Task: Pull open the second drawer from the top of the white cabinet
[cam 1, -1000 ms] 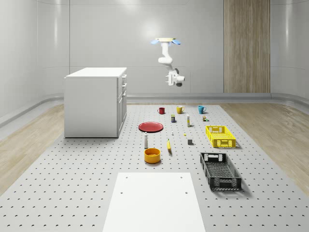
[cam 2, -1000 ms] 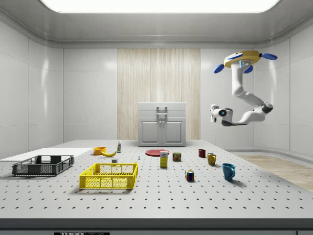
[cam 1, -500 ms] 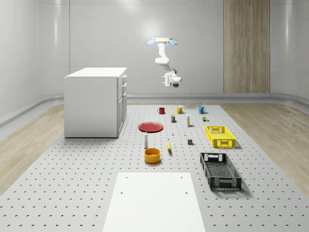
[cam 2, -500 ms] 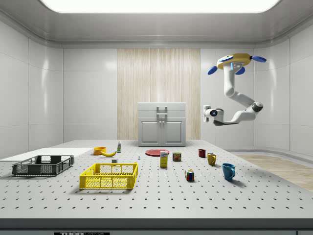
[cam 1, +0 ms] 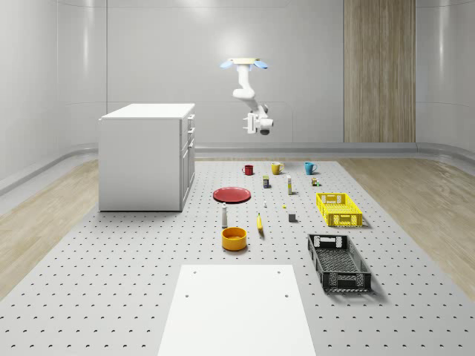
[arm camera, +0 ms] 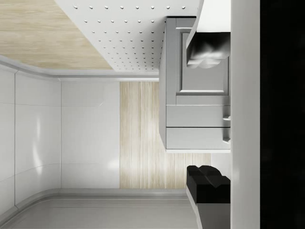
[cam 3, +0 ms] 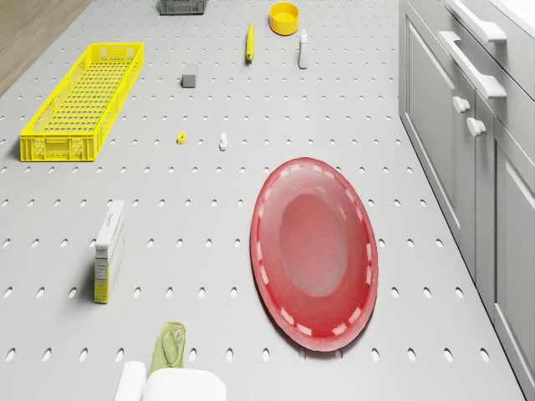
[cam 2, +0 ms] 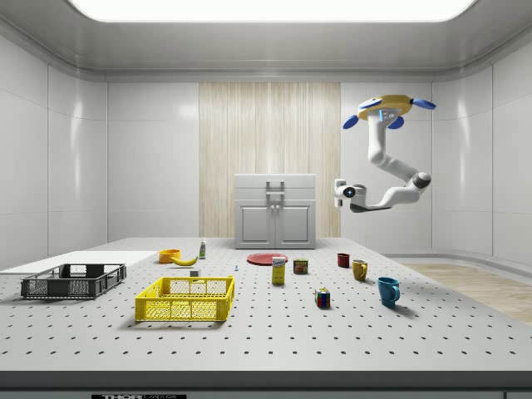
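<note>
Side view gives you the clearest read on the robot: the drone [cam 2: 385, 106] hovers high in the air, off the side view's right of the white cabinet [cam 2: 275, 211], with the arm bent down and back so the end effector [cam 2: 340, 191] points toward the cabinet at about drawer height, well apart from it. From the whole-scene view you get what the side view cannot: the drone [cam 1: 241, 64] hangs above the far edge of the surface [cam 1: 111, 282], beyond the red mug [cam 1: 248, 170], and the cabinet [cam 1: 147, 156] stands near the far corner at that view's left.

Your drone view adds the floor plan below: the red plate [cam 3: 314, 251] just beside the cabinet's doors, the yellow crate [cam 3: 82, 102], and the two drawer handles, the second drawer [cam 3: 471, 71] closed flush.

In the wrist view the cabinet [arm camera: 198, 90] appears upside down, and dark finger pads [arm camera: 207, 183] cut into the frame. You cannot tell whether the end effector is released or clenched; it grips nothing visible. The drawer fronts are partly cut off there.
</note>
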Controlling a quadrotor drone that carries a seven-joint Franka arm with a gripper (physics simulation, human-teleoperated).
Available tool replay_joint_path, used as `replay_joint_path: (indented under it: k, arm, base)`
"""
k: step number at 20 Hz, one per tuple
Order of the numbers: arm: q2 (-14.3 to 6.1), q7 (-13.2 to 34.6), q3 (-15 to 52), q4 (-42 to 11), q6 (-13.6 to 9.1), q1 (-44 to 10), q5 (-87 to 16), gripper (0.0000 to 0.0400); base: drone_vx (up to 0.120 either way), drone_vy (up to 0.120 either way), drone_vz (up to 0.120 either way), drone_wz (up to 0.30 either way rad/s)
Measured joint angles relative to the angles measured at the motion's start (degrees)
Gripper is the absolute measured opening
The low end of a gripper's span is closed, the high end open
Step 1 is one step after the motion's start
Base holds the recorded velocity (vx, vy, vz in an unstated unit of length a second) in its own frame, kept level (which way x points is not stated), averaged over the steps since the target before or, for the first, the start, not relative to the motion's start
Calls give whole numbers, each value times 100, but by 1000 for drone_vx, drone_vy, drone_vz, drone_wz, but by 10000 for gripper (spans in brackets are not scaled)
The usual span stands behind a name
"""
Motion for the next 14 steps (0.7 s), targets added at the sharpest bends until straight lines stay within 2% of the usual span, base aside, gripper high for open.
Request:
replay_joint_path:
  k: [14]
  arm:
    - [-276, 176, -100, -36, 254, 275, -212, 300]
  base:
    - [120, -120, 0, 0]
